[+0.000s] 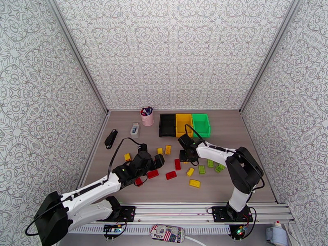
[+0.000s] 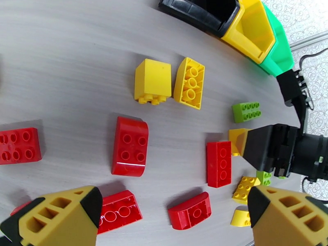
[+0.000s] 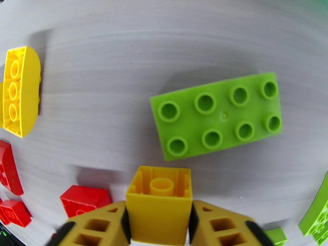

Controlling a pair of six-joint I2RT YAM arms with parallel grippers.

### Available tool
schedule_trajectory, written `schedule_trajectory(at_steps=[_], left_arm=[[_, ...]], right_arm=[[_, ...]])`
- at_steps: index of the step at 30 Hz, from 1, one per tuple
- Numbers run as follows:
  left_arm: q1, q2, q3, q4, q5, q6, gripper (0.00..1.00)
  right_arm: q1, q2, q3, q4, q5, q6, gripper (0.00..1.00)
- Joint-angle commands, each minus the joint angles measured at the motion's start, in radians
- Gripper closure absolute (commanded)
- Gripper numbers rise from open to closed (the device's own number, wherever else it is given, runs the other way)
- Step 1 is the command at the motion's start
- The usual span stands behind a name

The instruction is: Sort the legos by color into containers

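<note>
Over the red legos [image 1: 153, 174] at the left of the scatter, the left gripper [image 1: 159, 160] hangs with jaws spread wide and empty. Toward the middle, just before the black, yellow and green containers [image 1: 184, 115], the right gripper [image 3: 159, 226] pinches a yellow lego [image 3: 160, 193] tight.

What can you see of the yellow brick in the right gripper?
The yellow brick is a small, glossy plastic block, squarish, clamped by its side walls between the fingers of the right gripper. Its hollow underside, with one round tube inside, points toward a green brick lying studs-up, without touching it. Whether it rests on the table is unclear.
</note>
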Motion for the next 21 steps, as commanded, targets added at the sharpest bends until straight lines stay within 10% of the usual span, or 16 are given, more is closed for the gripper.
schedule_trajectory(at_steps=[1,9,21], left_arm=[[-0.008,0.026,0.036,0.019,0.039,0.006,0.01],[0.033,0.15,0.186,0.071,0.175,0.089,0.01],[0.13,0.472,0.631,0.014,0.363,0.195,0.01]], right_arm=[[0.006,-0.015,0.021,-0.01,0.015,0.004,0.68],[-0.021,-0.174,0.01,-0.042,0.008,-0.019,0.73],[-0.318,-0.14,0.297,-0.146,-0.01,-0.149,0.75]])
